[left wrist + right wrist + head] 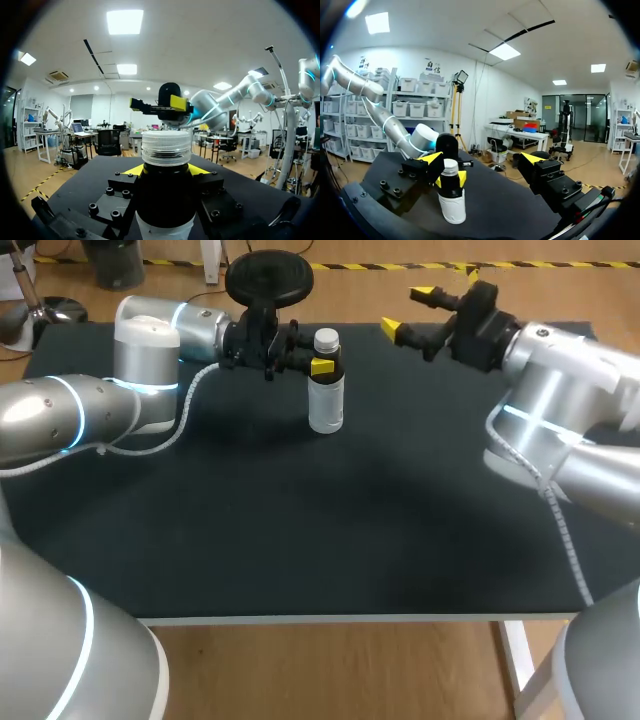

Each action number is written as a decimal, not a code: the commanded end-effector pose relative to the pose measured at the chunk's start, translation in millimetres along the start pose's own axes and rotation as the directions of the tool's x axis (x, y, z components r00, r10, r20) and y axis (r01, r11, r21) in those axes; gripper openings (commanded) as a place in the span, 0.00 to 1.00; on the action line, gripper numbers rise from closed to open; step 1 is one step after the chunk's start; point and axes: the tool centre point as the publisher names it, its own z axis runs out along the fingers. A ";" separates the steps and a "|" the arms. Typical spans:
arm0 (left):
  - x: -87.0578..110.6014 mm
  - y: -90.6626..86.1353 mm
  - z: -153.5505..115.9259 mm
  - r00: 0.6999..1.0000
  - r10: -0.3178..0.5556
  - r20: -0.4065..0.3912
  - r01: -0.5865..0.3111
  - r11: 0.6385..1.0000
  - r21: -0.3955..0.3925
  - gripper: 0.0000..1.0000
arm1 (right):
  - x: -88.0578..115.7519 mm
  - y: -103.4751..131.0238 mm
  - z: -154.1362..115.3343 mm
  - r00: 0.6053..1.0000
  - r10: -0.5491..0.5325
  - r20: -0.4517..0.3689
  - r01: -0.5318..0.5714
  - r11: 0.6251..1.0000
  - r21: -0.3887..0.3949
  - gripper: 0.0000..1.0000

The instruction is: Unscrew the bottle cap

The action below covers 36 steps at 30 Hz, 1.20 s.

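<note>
holding the bottle (326, 400) upright near the far middle of the table (300, 530), my left gripper (318, 364) has both yellow fingertips pressed on its dark neck, just under the white cap (326, 339), which sits on the bottle. my right gripper (407, 312) hangs off to the bottle's right, well apart and raised above the table, its fingers spread wide

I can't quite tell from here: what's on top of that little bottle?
A pale ribbed cap sits on the bottle. Just under it, the left gripper clasps the neck, covering its sides. Nothing rests on the cap.
</note>
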 end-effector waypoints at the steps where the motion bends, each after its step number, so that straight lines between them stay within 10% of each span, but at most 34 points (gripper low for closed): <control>1: 1.9 -2.0 0.5 1.000 0.000 0.004 0.000 1.000 -0.004 0.00 | 23.6 -4.1 15.4 0.999 -0.003 0.054 0.004 1.000 -0.027 1.00; 18: 1.9 -2.0 0.5 1.000 0.000 0.004 0.000 1.000 -0.004 0.00 | 77.3 -13.6 43.9 0.999 0.032 0.021 -0.032 0.999 -0.005 1.00; 36: 1.9 -2.0 0.5 1.000 0.000 0.004 0.000 1.000 -0.004 0.00 | 85.3 -29.3 76.3 0.995 0.083 -0.048 -0.083 0.997 0.002 1.00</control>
